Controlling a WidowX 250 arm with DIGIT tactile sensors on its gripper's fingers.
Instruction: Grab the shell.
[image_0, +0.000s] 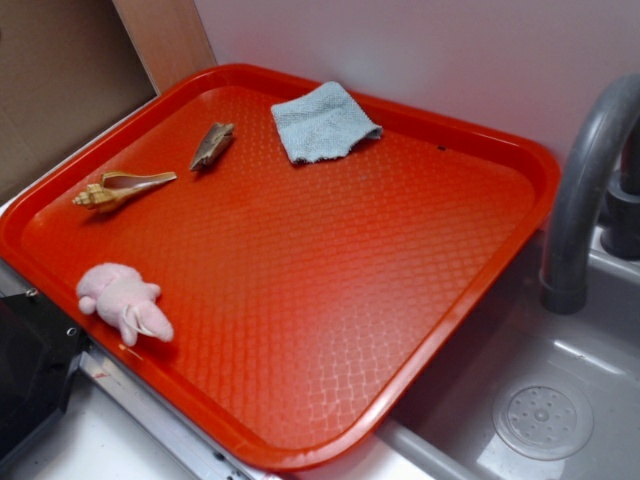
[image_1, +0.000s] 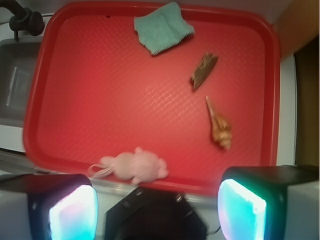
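On the red tray (image_1: 150, 115), the shell (image_1: 219, 125) lies near one edge, between a brown piece (image_1: 203, 70) and a pink toy (image_1: 135, 166). High above, the gripper (image_1: 157, 205) is wide apart, holding nothing.

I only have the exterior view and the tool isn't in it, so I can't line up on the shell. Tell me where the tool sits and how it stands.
Observer: The wrist view shows the tool open, pads wide apart, over the near rim of the tray, holding nothing.
Operator: Give me the shell's place against the pads.
Observer: The shell lies ahead of the pad at the image's right, not centred in the gap.
Operator: Report what is centred instead.
Observer: The pink plush toy lies nearest the middle of the gap, just inside the near rim.
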